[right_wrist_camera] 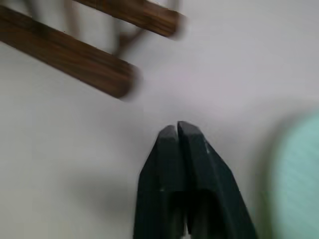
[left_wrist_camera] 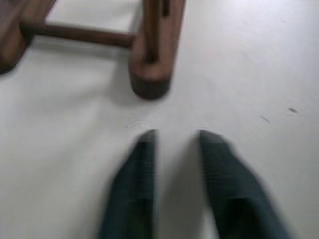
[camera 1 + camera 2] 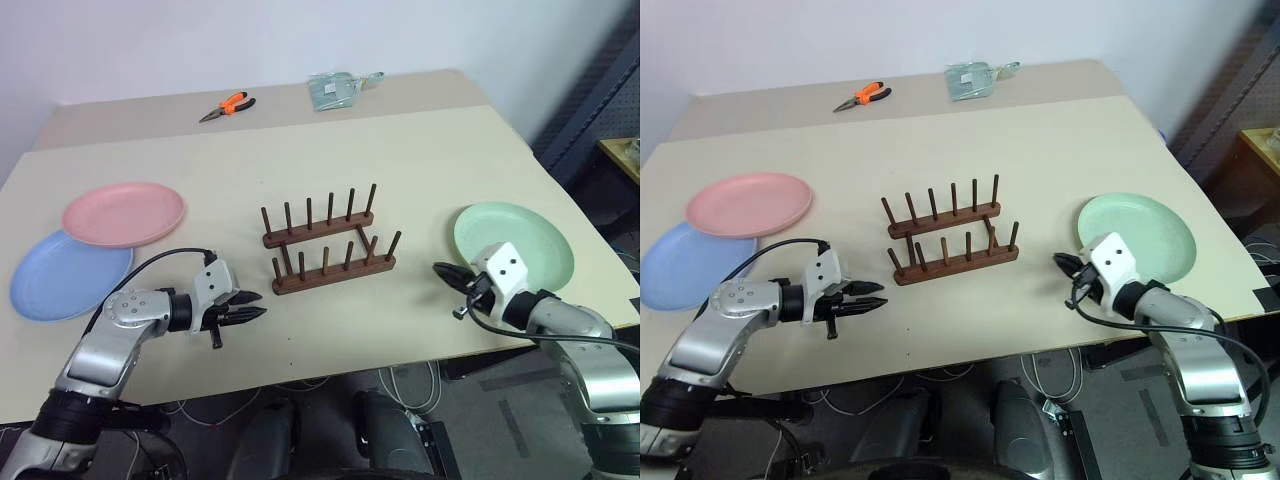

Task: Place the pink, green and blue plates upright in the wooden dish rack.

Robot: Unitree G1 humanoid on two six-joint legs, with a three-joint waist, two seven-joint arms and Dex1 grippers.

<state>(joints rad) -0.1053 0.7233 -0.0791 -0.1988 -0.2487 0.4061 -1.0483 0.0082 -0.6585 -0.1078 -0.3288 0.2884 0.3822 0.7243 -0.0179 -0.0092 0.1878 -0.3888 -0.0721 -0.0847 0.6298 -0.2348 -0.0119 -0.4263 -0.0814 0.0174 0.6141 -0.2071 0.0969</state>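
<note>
Rack (image 3: 328,240) stands empty mid-frame on the tabletop (image 3: 420,150); pink plate (image 3: 124,213) overlaps blue plate (image 3: 68,274) at left, green plate (image 3: 525,238) at right; left end effector (image 3: 252,306) slightly parted, right end effector (image 3: 443,270) clenched, both empty

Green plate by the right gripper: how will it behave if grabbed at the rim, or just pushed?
The green plate looks thin and rigid, so probably light. It lies flat on the smooth table, so a push likely slides it. Its low rim leaves little to pinch.
</note>
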